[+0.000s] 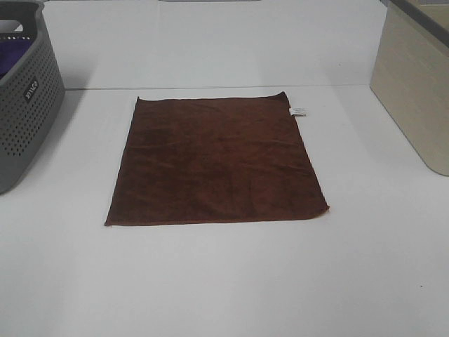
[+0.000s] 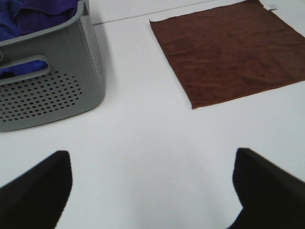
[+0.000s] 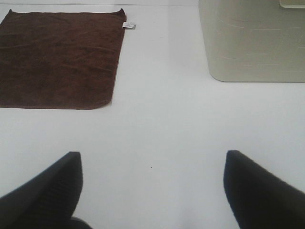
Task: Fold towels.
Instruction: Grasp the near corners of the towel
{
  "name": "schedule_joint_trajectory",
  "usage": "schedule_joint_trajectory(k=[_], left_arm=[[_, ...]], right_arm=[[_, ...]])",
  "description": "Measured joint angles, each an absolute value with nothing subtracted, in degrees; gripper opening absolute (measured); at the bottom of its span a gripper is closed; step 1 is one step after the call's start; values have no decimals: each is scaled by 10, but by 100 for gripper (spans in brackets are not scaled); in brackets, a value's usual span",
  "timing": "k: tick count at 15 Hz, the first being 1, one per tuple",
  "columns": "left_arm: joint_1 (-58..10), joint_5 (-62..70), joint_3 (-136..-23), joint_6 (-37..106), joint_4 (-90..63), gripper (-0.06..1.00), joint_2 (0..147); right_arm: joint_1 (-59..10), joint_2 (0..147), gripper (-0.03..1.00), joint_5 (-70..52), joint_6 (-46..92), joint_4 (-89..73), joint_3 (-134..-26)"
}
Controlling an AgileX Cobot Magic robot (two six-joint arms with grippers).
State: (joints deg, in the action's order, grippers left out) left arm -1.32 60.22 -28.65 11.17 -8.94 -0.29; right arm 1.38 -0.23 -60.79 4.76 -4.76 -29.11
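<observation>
- Left gripper (image 2: pixel 152 160): jaws spread wide with nothing between them, hanging over bare table (image 1: pixel 224 288). The near-left corner of the towel (image 1: pixel 216 163) lies ahead of it, well apart.
- Right gripper (image 3: pixel 152 155): also wide open and empty, over bare table. The towel's near-right corner is ahead of it and off to its inner side.
- Neither arm shows in the high view, so I judge both are pulled back and the fold has not begun.
- Towel: dark reddish-brown, spread flat and single-layer mid-table. A white tag (image 1: pixel 297 111) sits at the far-right corner, and the near-right corner is slightly curled.
- Step in hand, as I judge it: bring each gripper to its own near corner.
  - Pinch the edge low so only cloth is caught.
  - Lift both corners together.
  - Carry them level to the far edge so the corners meet.
- Risk: uneven lift will skew the fold, and soft pile may slip from a shallow pinch.
- Surroundings:
  - Grey perforated basket (image 1: pixel 24 105) with a purple cloth (image 2: pixel 38 12) inside, to the left.
  - Beige bin (image 1: pixel 414 84) to the right.
  - Both stand clear of the towel, and nothing lies in either approach path.
</observation>
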Motion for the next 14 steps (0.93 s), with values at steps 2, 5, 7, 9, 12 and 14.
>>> schedule_joint_trajectory(k=[2,5,7,9,12,14], left_arm=[[-13,602,-286,112,-89,85,-3],[-13,602,-286,112,-89,85,-3],[-13,602,-286,112,-89,85,-3],[-13,602,-286,112,-89,85,-3],[-13,602,-286,112,-89,85,-3],[-13,602,-286,112,-89,85,-3]], right_arm=[[14,-2,78,-608,48,-48,-291],[14,-2,78,-608,48,-48,-291],[14,-2,78,-608,48,-48,-291],[14,-2,78,-608,48,-48,-291],[14,-2,78,-608,48,-48,-291],[14,-2,78,-608,48,-48,-291]])
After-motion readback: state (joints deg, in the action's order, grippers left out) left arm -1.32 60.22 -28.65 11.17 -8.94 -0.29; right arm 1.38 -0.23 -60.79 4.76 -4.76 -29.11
